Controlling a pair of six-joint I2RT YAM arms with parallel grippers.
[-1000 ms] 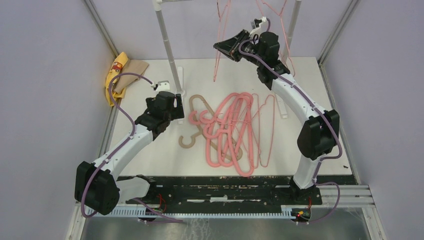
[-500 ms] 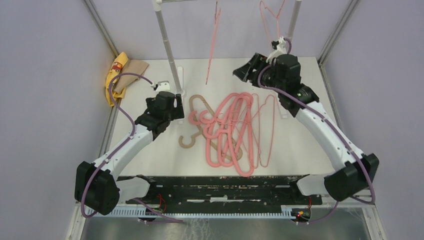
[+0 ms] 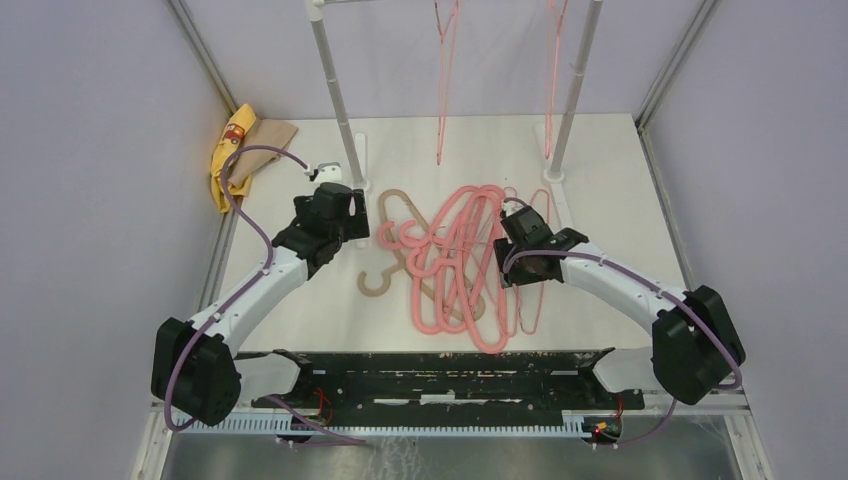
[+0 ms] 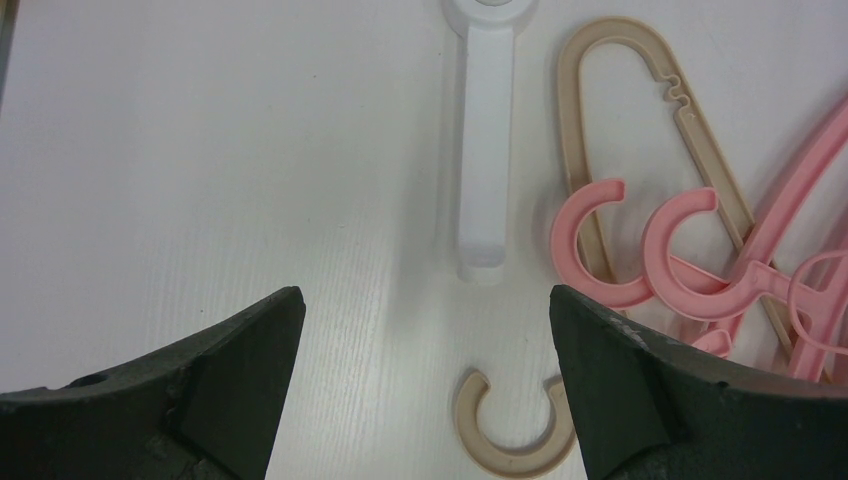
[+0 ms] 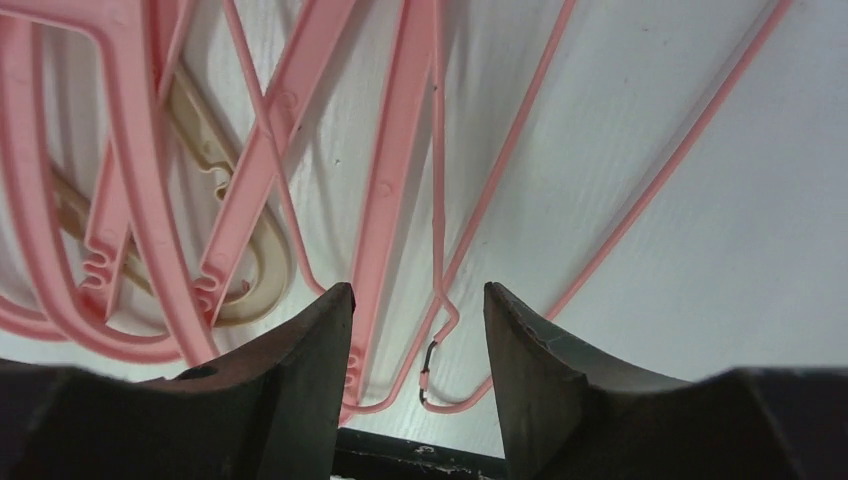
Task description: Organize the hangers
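A yellow-and-tan cloth, perhaps crumpled, lies at the table's far-left corner near a white pole

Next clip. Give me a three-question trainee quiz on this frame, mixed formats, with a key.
1. True or false: the left arm's jaws stand open, holding nothing.
2. How many pink hangers hang on the white rack?
3. The right arm's jaws hover over: A) the yellow cloth; B) the pile of pink hangers; C) the tan hanger.
Key: 1 true; 2 two; 3 B.
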